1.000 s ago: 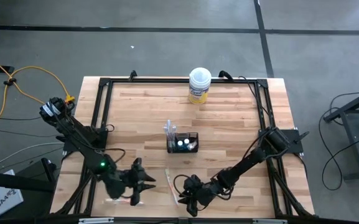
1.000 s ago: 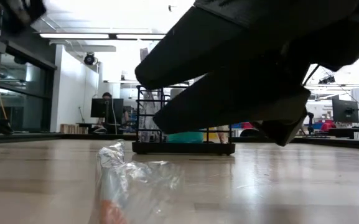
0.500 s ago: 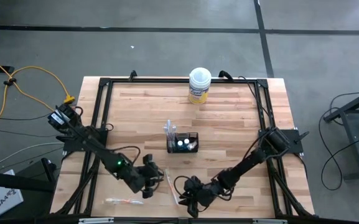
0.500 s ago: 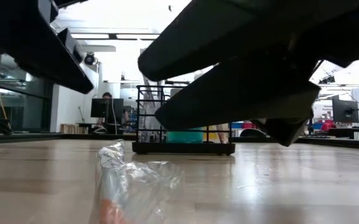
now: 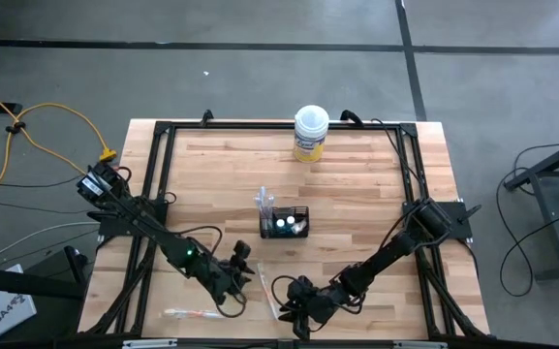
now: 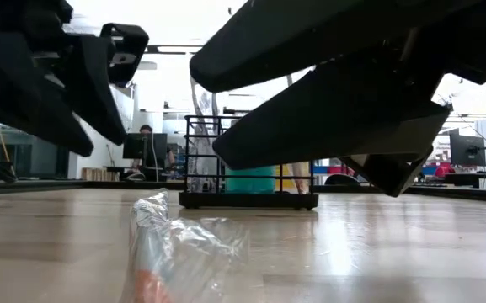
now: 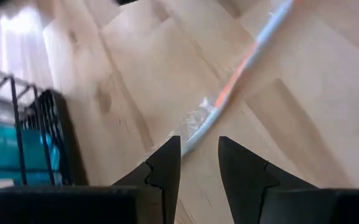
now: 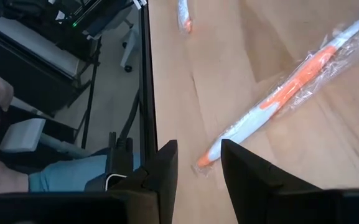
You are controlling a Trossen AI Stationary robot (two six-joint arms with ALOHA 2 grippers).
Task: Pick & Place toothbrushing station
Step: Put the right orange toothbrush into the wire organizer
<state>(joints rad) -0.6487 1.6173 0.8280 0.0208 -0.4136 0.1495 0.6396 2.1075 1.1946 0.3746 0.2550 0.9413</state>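
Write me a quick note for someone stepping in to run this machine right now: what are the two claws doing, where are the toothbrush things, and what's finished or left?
Left gripper: open, empty, low over the wrapped toothbrush near the front edge.
Right gripper: open, empty, beside that same toothbrush.
Second wrapped toothbrush lies at the front left.
Mesh holder stands mid-table with two teal tubes and one toothbrush inside.
Left to do: both loose toothbrushes, neither gripped yet.

In the low view, dark arm parts fill the upper frame and hide the top of the black wire-mesh holder [image 6: 248, 164]; the wrapped toothbrush [image 6: 184, 252] in front is blurred and cut off at the bottom edge; the holder's contents are too small to identify from above.
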